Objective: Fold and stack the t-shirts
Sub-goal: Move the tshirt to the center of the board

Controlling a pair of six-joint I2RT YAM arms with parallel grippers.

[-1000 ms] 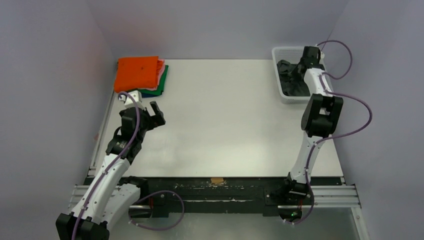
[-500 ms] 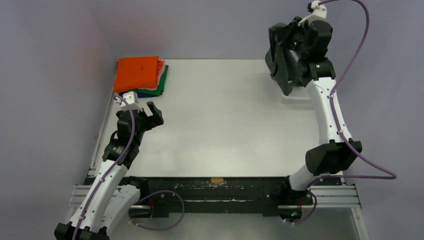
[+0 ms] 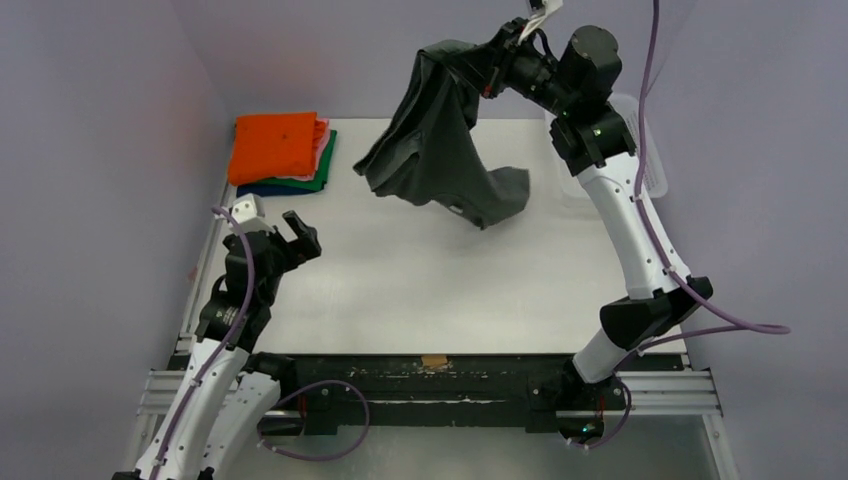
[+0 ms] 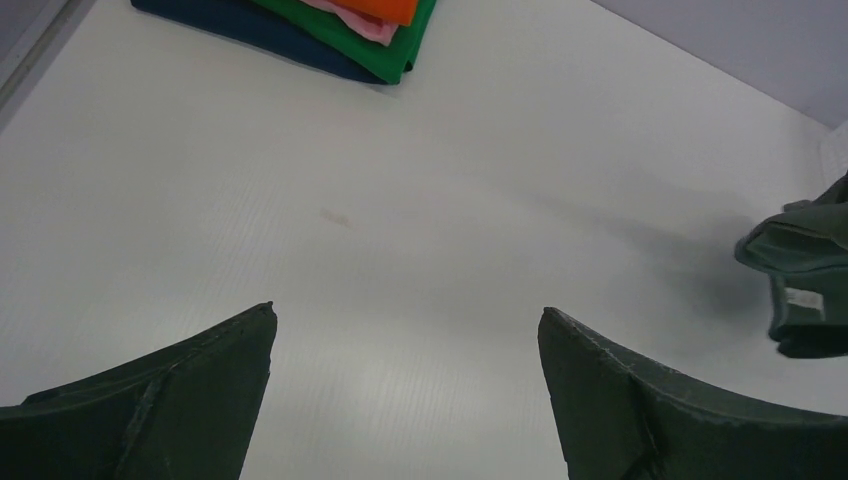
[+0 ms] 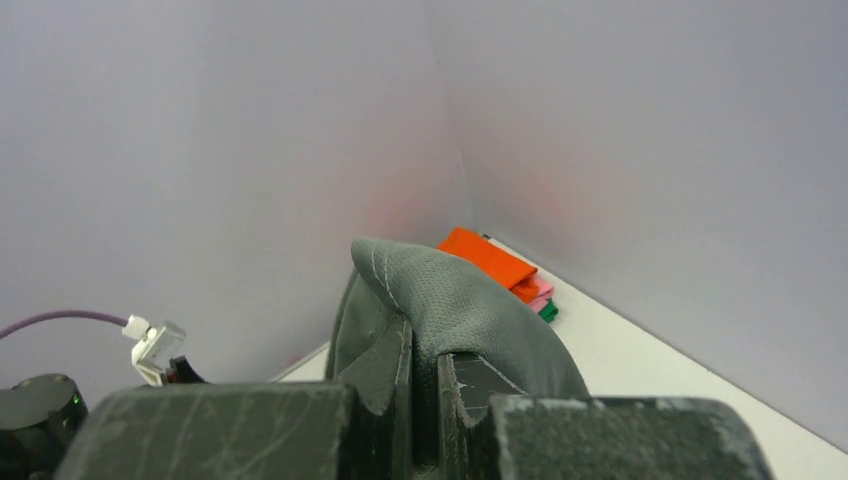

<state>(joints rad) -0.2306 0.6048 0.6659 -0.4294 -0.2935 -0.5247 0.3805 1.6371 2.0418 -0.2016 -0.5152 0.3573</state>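
Observation:
A dark charcoal-grey t-shirt (image 3: 440, 140) hangs in the air over the back middle of the table, its lower folds close above the surface. My right gripper (image 3: 487, 68) is raised high and shut on its top edge; in the right wrist view the cloth (image 5: 455, 300) bulges out between the closed fingers. A stack of folded t-shirts (image 3: 282, 150), orange on top of pink, green and dark blue, lies at the back left corner. My left gripper (image 3: 300, 232) hovers well above the table in front of that stack, open and empty. In the left wrist view the stack (image 4: 330, 25) shows at the top.
A white mesh basket (image 3: 640, 150) stands at the back right, mostly hidden behind my right arm. Purple cables loop from both arms. Lilac walls close in the table at the back and sides. A black rail runs along the near edge.
My right arm has lifted the charcoal shirt out of the basket and swung it up and left over the table. My left gripper has drifted slightly toward the near left, still open.

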